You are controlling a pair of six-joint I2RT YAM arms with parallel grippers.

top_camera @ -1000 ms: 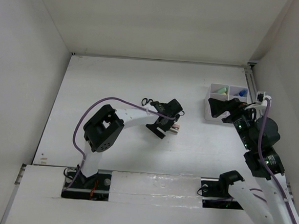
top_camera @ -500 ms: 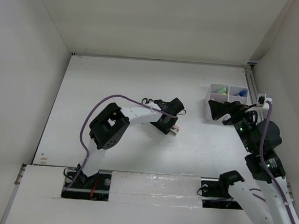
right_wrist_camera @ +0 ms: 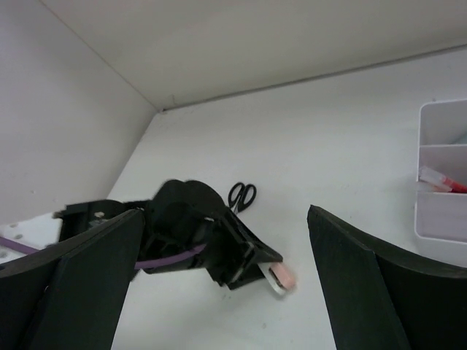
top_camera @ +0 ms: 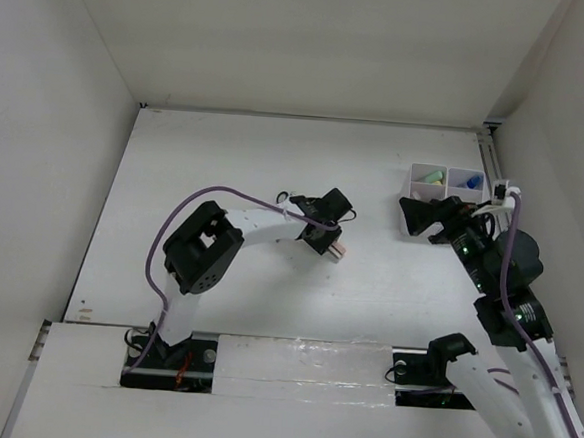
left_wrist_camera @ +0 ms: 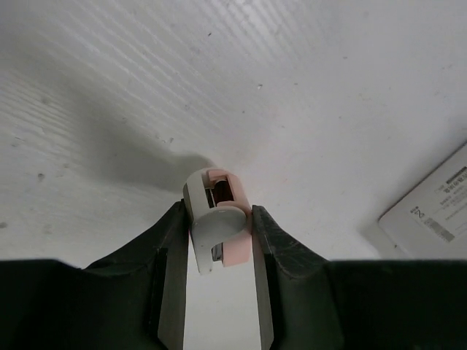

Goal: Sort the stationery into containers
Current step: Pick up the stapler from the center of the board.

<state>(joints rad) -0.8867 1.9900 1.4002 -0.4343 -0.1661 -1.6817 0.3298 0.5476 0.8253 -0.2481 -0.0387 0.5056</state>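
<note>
Looks well past halfway to me, but not done. Closest in, the left pincer [top_camera: 328, 239] is clamped on the small white-and-pink stapler [left_wrist_camera: 219, 219]. It's a stubby thing with a rounded white end and a pink side, squeezed between both fingers low over the white table [top_camera: 216, 154]. I can't tell if it's grazing the surface or clear of it. Either way it's mid-table, well apart from the box, so it needs carrying over. Further back on the right, the right pincer [top_camera: 424, 216] is spread wide with nothing in it, just in front of the box. The black-handled scissors [top_camera: 285, 198] lie loose on the table just behind the left pincer, so those are left to do too. Farthest back, the white plastic divided organizer box [right_wrist_camera: 436, 219] already holds a light green marker [top_camera: 433, 176], something blue [top_camera: 471, 178] in the next compartment, and a thin red pen [right_wrist_camera: 445, 181].
</note>
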